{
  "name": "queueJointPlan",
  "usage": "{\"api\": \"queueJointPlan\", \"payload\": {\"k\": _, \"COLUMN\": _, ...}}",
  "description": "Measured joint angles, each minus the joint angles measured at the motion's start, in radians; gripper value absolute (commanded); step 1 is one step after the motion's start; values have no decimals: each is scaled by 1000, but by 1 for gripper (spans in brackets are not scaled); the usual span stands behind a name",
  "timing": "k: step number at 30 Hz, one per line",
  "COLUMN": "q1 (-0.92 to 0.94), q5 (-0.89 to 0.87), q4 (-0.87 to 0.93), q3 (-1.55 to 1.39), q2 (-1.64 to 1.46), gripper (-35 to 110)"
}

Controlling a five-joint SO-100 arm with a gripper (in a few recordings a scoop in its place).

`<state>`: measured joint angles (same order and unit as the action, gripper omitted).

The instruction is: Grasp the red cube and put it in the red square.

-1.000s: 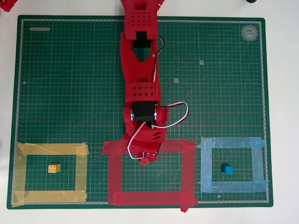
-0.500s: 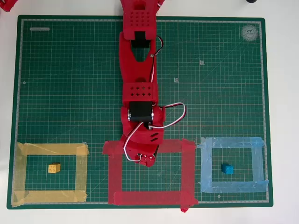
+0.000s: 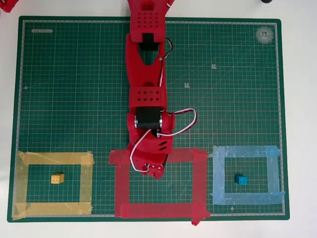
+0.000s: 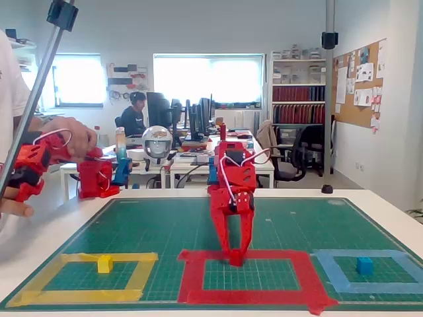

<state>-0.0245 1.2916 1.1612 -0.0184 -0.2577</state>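
Observation:
My red gripper hangs over the inner top edge of the red square, a wide red tape outline at the mat's front middle. In the fixed view the two fingers taper down to the mat just inside the square's far strip, with the gripper shut on a small red block at the tips, the red cube. From overhead the red cube is a small red lump under the wrist, hard to separate from the red fingers and tape.
A yellow cube sits inside the yellow tape square on the left. On the right, a blue cube sits inside the light-blue tape square. The green cutting mat covers the table.
The wrist has turned a little and the gripper tip has crept slightly left and further into the red square. The yellow and blue cubes have not moved.

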Motion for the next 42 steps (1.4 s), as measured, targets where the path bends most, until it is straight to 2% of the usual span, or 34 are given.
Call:
{"api": "queueJointPlan", "payload": {"k": 13, "q1": 17, "q5": -21, "q4": 0, "q3": 152, "q2": 0, "gripper": 11}}
{"api": "queueJointPlan", "payload": {"k": 16, "q1": 17, "q5": -37, "q4": 11, "q3": 152, "q2": -11, "gripper": 3}}
{"api": "queueJointPlan", "payload": {"k": 24, "q1": 6, "q5": -37, "q4": 124, "q3": -46, "q2": -189, "gripper": -1}}
{"api": "queueJointPlan", "payload": {"k": 32, "q1": -34, "q5": 31, "q4": 138, "q3": -382, "q2": -307, "gripper": -1}}
{"api": "queueJointPlan", "payload": {"k": 42, "q1": -51, "q5": 80, "q4": 138, "q3": -408, "q2": -278, "gripper": -1}}
